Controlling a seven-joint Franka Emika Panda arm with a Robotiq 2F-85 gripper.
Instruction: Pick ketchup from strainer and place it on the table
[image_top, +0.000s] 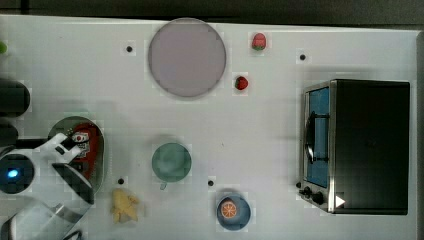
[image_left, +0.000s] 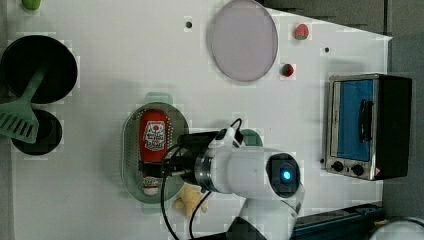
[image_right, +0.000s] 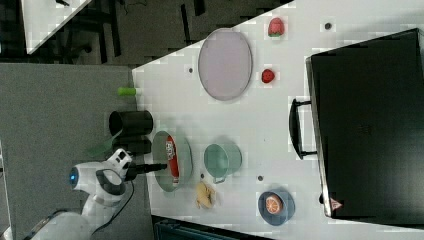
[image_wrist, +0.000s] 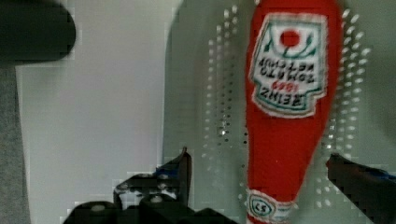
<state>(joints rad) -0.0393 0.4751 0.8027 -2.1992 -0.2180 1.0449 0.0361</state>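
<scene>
One big white table (image_top: 260, 130) takes up pretty much the whole top view, with a toaster oven (image_top: 357, 146) at the right of the frame, a lilac plate (image_top: 186, 57) near the top middle, and a round green cup (image_top: 171, 161) around the centre. The mint strainer (image_left: 129, 150) sits left of centre in the left view, and the ketchup (image_left: 153, 136) lies flat inside it, cap end pointing toward the bottom of the frame. A couple of strawberries (image_top: 258, 41) lie well apart from all that, up near the plate. The gripper (image_wrist: 257, 172) is right over the bottle's neck in the wrist view, fingers (image_wrist: 180, 170) spread wide with one on each side of the narrow red part, nothing pinched yet. So I'd say this is the reach-in step, just before the grab. Next move probably needs a bit more descent, then closing on the neck, lifting clear of the strainer wall, and setting it down on a bare patch of table.
</scene>
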